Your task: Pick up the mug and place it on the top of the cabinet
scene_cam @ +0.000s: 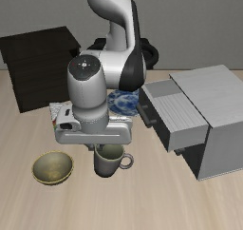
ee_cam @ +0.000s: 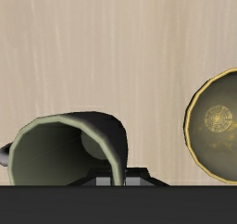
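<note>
The mug (scene_cam: 112, 162) sits at table (scene_cam: 28, 207) level, well apart from the cabinet (scene_cam: 211, 108), with the pincer (scene_cam: 106, 147) down at its rim, grip state not discernible, so lifting and placement on the cabinet top apparently remain.

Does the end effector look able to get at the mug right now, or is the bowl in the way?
Probably yes: the end effector sits right above the mug, and the bowl lies apart beside it, leaving the way free.
</note>
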Motion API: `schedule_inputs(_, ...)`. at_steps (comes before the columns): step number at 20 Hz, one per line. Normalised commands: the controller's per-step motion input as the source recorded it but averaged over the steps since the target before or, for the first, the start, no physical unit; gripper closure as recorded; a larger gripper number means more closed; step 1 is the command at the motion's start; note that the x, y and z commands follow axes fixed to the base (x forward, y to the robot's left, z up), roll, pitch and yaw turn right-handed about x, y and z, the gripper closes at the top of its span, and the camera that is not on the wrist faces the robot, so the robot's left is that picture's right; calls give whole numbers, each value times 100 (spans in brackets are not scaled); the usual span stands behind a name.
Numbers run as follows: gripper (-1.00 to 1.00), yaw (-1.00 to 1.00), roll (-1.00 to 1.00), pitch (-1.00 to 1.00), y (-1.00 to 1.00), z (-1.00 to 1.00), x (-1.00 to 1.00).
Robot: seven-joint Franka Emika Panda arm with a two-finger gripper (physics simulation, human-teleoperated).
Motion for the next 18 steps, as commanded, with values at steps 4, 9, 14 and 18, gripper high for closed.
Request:
schedule_inputs(4,100,0,0,0,0,100,0)
schedule_inputs(9,100,0,0,0,0,100,0)
schedule_inputs(14,100,0,0,0,0,100,0)
schedule_inputs(18,100,0,0,0,0,100,0)
